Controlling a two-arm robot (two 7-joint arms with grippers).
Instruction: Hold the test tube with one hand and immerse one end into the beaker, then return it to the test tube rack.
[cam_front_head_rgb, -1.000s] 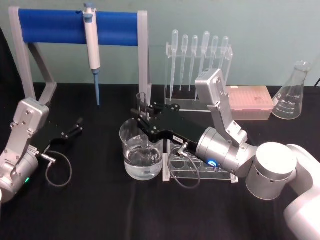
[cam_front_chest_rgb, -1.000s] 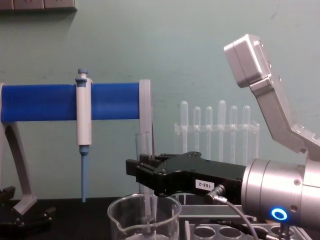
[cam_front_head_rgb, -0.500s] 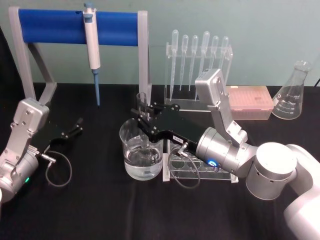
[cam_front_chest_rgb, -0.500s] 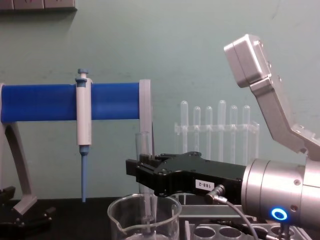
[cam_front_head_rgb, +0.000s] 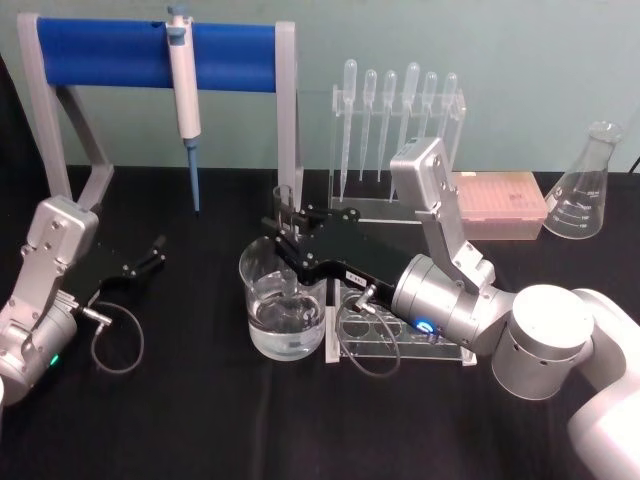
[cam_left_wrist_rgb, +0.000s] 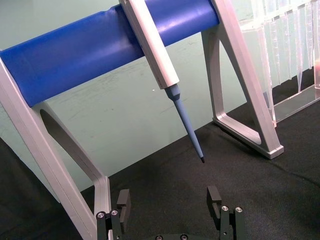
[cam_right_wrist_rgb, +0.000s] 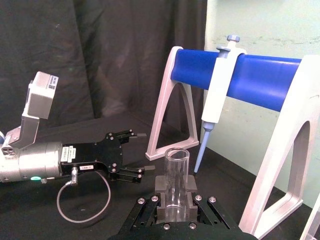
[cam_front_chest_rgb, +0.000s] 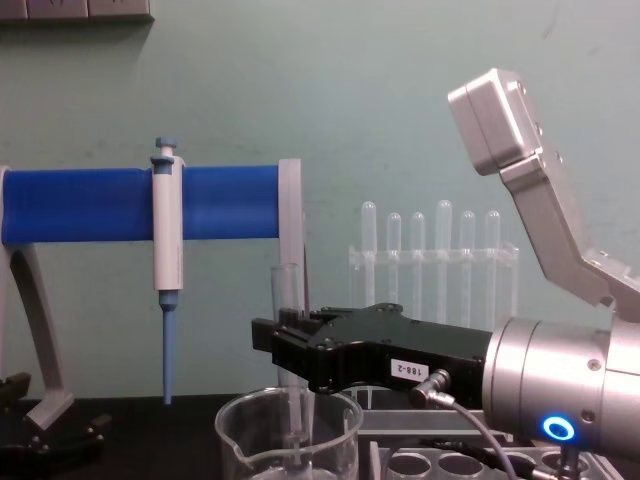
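One test tube (cam_front_chest_rgb: 287, 295) end is kept unmoved in the beaker (cam_front_chest_rgb: 250, 440) below the right end effector (cam_front_head_rgb: 283, 238) clamped on it; racking remains.

Back left on the black table (cam_front_head_rgb: 200, 420), a grey stand (cam_front_head_rgb: 288, 110) carries its blue bar (cam_front_head_rgb: 100, 52), with a white pipette (cam_front_head_rgb: 183, 95) clipped on it (blue tip pointing down). To the right stand bulb-topped plastic pipettes (cam_front_head_rgb: 411, 100) in a clear holder, then a pink box (cam_front_head_rgb: 497, 197), then a conical flask (cam_front_head_rgb: 583, 195).

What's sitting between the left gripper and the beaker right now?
Nothing: the head view shows bare black table between the left gripper and the beaker.
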